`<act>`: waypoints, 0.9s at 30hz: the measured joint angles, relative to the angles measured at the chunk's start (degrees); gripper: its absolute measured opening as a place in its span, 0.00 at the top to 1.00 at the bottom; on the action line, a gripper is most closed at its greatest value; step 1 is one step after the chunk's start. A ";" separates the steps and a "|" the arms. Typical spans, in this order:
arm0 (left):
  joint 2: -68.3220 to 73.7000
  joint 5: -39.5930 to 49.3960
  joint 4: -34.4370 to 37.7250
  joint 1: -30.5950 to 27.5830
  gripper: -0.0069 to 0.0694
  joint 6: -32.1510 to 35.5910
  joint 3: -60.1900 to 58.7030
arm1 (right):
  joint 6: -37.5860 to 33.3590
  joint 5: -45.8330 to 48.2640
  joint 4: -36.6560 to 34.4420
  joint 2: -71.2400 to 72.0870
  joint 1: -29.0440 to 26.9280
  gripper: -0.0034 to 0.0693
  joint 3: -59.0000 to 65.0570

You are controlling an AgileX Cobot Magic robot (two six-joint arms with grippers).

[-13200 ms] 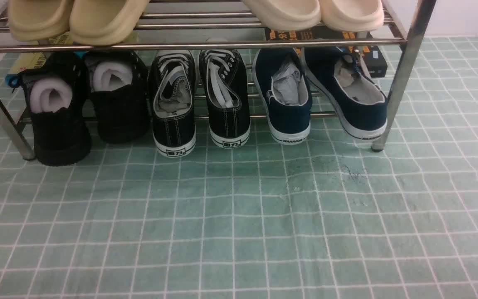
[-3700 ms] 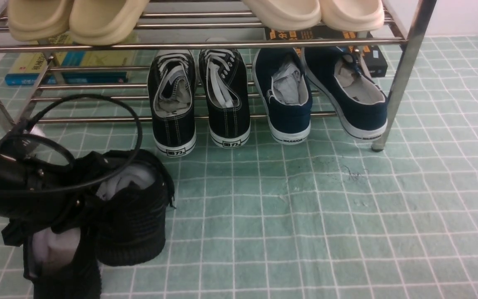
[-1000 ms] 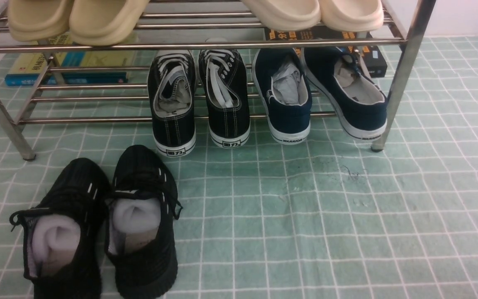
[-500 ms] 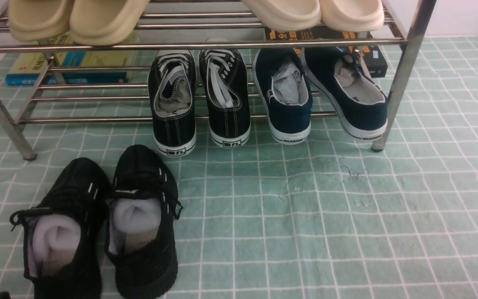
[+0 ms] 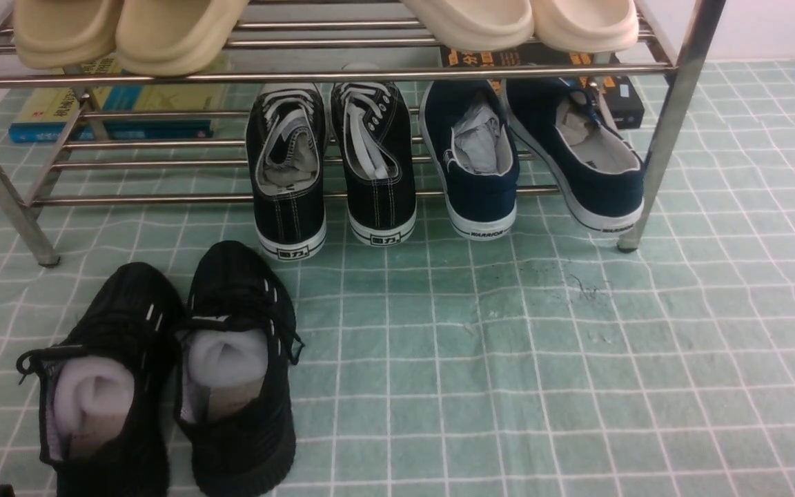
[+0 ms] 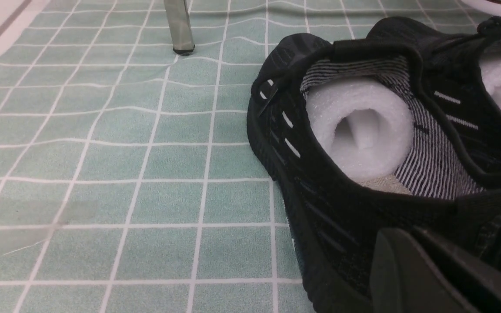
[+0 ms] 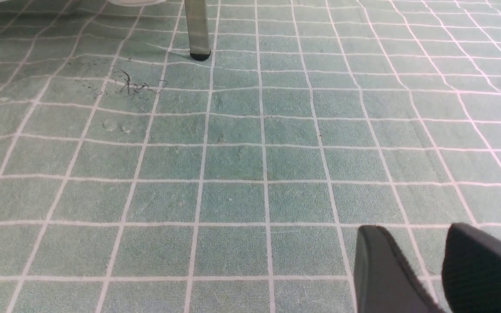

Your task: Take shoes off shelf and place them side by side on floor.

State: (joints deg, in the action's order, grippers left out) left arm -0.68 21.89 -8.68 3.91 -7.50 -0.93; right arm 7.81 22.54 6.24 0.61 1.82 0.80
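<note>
The two black knit shoes stand side by side on the pale green floor (image 5: 508,379) in front of the shelf (image 5: 301,74), heels toward me: the left shoe (image 5: 114,324) and the right shoe (image 5: 239,290). Both hold pale foam. In the left wrist view the left shoe (image 6: 320,208) fills the near right, with the other shoe (image 6: 472,56) beyond it. My left gripper (image 6: 407,234) hangs just behind that shoe's heel, shut and holding nothing. My right gripper (image 7: 415,234) is open over bare floor.
Black canvas sneakers with white soles (image 5: 332,166) and navy sneakers (image 5: 528,159) sit on the shelf's lower tier. Beige slippers (image 5: 128,31) and cream slippers (image 5: 522,21) rest on top. Books (image 5: 114,114) and a dark box (image 5: 618,96) lie behind. Chrome legs (image 6: 180,26) (image 7: 197,30) stand on the floor.
Both black shoes went from the shelf's lower tier to the floor, and my left arm has let go and drawn back. Over the last second nothing has visibly moved.
</note>
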 joint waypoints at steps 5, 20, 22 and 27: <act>0.00 0.00 0.00 0.00 0.84 0.00 0.00 | 0.00 0.00 0.00 0.00 0.00 0.63 0.00; 0.00 0.00 -0.05 0.00 0.82 0.00 0.00 | 0.00 0.00 0.00 0.00 0.00 0.63 0.00; 0.00 0.00 -0.05 0.00 0.82 0.00 0.00 | 0.00 0.00 0.00 0.00 0.00 0.63 0.00; 0.00 0.00 -0.05 0.00 0.81 0.00 0.00 | 0.00 0.00 0.00 0.00 0.00 0.63 0.00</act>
